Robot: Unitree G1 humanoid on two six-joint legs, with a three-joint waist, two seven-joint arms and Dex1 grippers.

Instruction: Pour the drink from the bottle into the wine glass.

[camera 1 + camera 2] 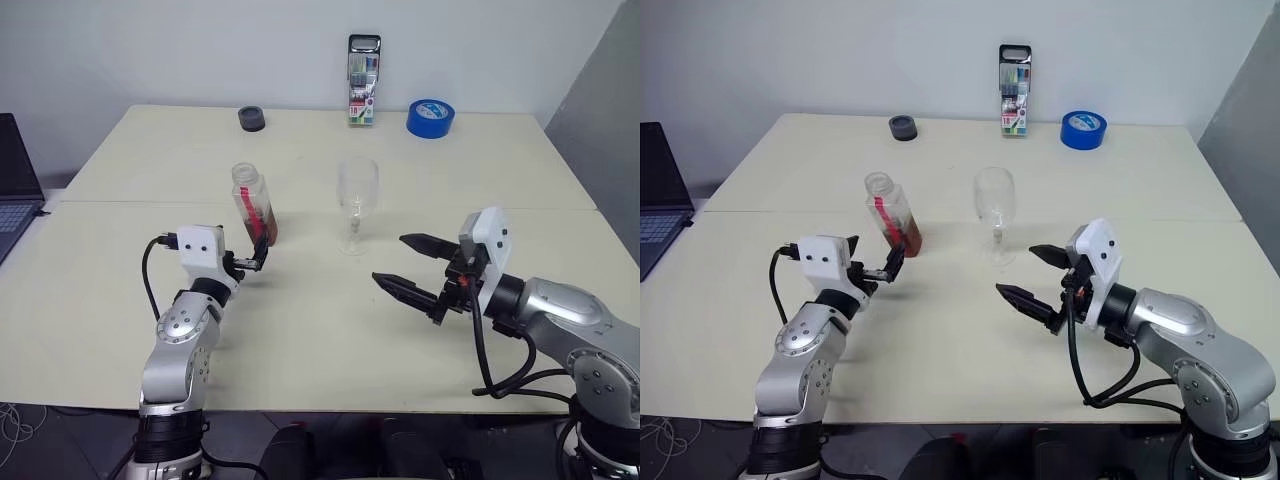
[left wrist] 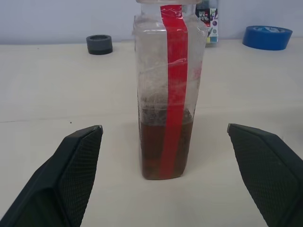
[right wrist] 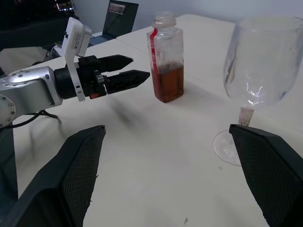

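Observation:
The bottle (image 1: 253, 205) stands upright on the table, left of centre, a red strip down its side and its wide neck uncapped. The reddish-brown drink (image 2: 154, 151) fills about its lower third. My left gripper (image 1: 254, 260) is open and level. It points at the bottle's base, with its fingertips (image 3: 142, 75) just short of the bottle and nothing between them. The wine glass (image 1: 357, 200) stands clear and empty to the right of the bottle. My right gripper (image 1: 403, 264) hangs open and empty above the table, in front of the glass and a little to its right.
Along the table's far edge stand a small black round object (image 1: 252, 118), a pack of markers (image 1: 363, 80) and a blue tape roll (image 1: 430, 118). A laptop (image 1: 15, 190) sits off the left side. A seam crosses the cream table (image 1: 320, 340) behind the glass.

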